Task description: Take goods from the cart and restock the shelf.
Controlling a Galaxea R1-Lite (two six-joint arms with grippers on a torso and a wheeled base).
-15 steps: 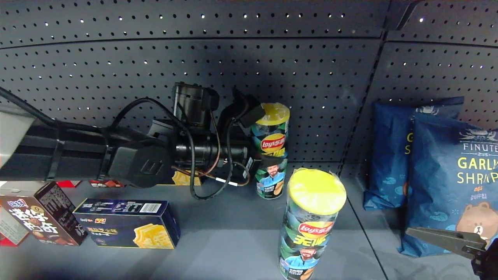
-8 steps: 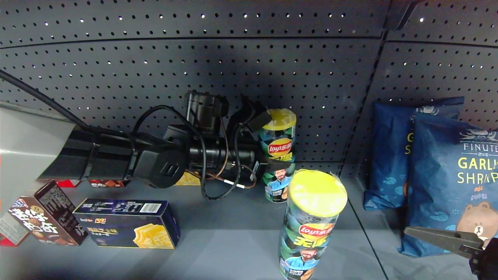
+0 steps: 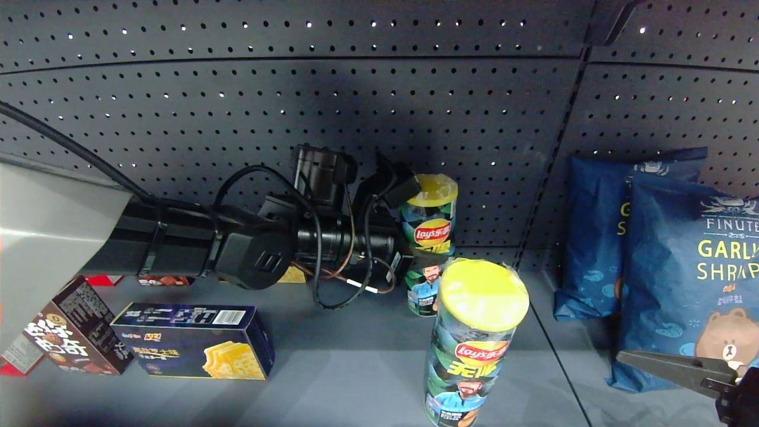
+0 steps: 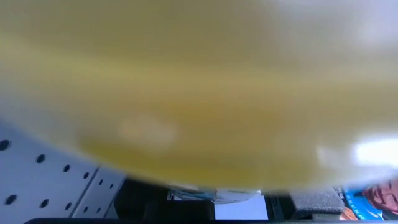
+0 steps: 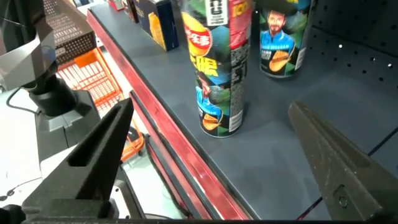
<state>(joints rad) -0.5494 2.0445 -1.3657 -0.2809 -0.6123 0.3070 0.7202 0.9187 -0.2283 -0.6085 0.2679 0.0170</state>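
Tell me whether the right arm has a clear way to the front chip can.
Probably yes: the right gripper has its jaws open toward the front chip can, with only bare shelf between them.

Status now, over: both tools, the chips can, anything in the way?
Left tool shut on rear chips can, near shelf back. Right tool open, empty. Second can stands close in front.

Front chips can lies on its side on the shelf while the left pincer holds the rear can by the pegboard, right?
No: the front chips can stands upright, per the head view. The left pincer does hold the rear can by the pegboard.
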